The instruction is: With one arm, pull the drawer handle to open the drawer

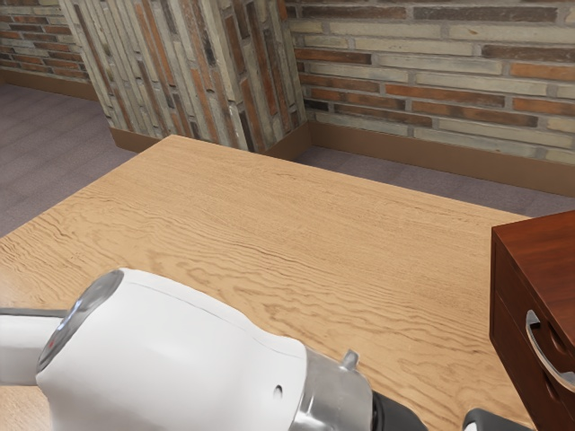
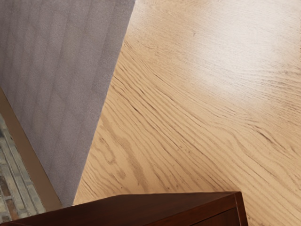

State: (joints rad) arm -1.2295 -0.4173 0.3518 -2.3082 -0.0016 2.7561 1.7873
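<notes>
Your white link (image 1: pixel 180 359) looms at seven o'clock; the gripper (image 1: pixel 492 420), at five, you cannot tell wide or narrow; the drawer handle (image 1: pixel 544 352) sits untouched at four on the cabinet (image 1: pixel 539 256); approach step, likely; next, align and close on it.

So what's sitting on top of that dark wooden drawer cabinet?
On the cabinet, the part of the top in view is bare dark wood, with nothing on it. The rest runs past the exterior view's right edge, so I cannot tell what is there.
</notes>
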